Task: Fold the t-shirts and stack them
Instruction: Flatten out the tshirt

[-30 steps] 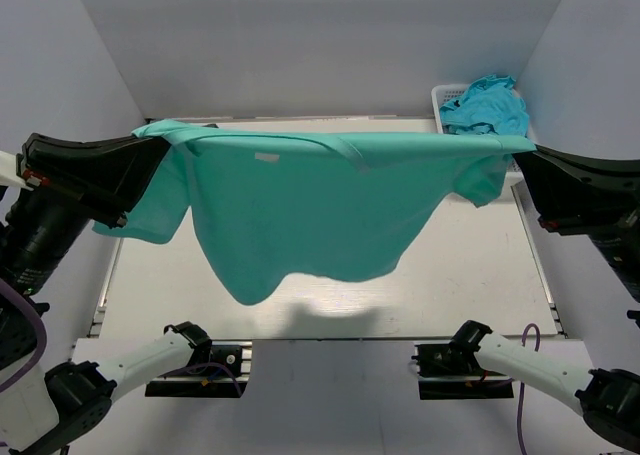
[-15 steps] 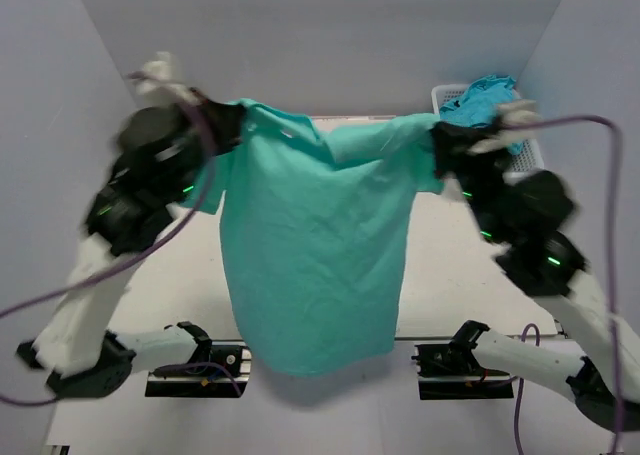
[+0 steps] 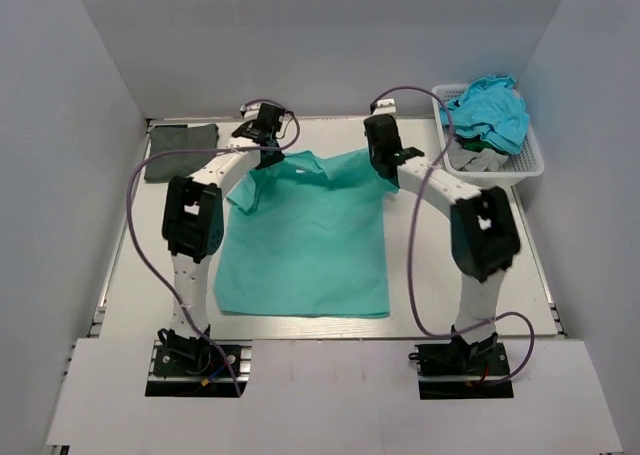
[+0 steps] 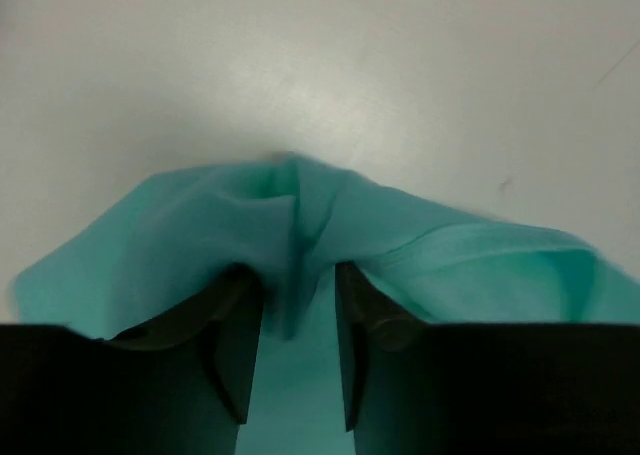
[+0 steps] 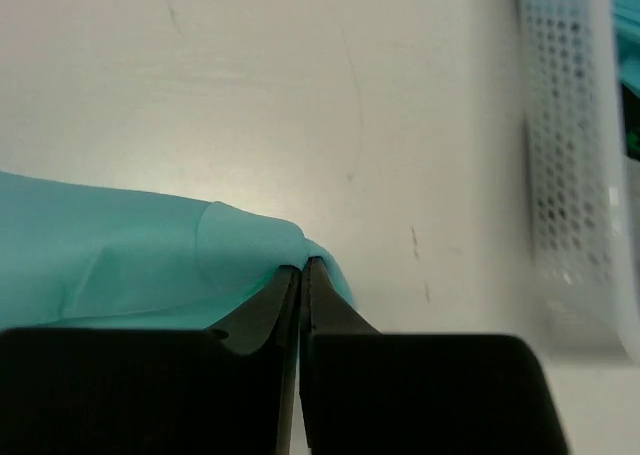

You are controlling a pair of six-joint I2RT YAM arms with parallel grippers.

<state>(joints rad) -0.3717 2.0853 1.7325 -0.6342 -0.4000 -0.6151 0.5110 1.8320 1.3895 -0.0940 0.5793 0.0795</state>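
A teal-green t-shirt lies spread flat on the table, collar toward the back. My left gripper is at its back left shoulder. In the left wrist view that gripper stands open, and a loose ridge of the teal cloth rises between its fingers. My right gripper is at the back right shoulder. It is shut on the shirt's edge. A dark grey-green t-shirt lies folded at the back left corner.
A white lattice basket stands at the back right, holding a turquoise-blue shirt with grey cloth under it. Its wall shows close on the right in the right wrist view. Grey walls enclose the table on three sides.
The teal t-shirt hung spread in the air between both grippers; it now lies flat on the table. Both arms have come down toward the table, and the left jaws have opened.
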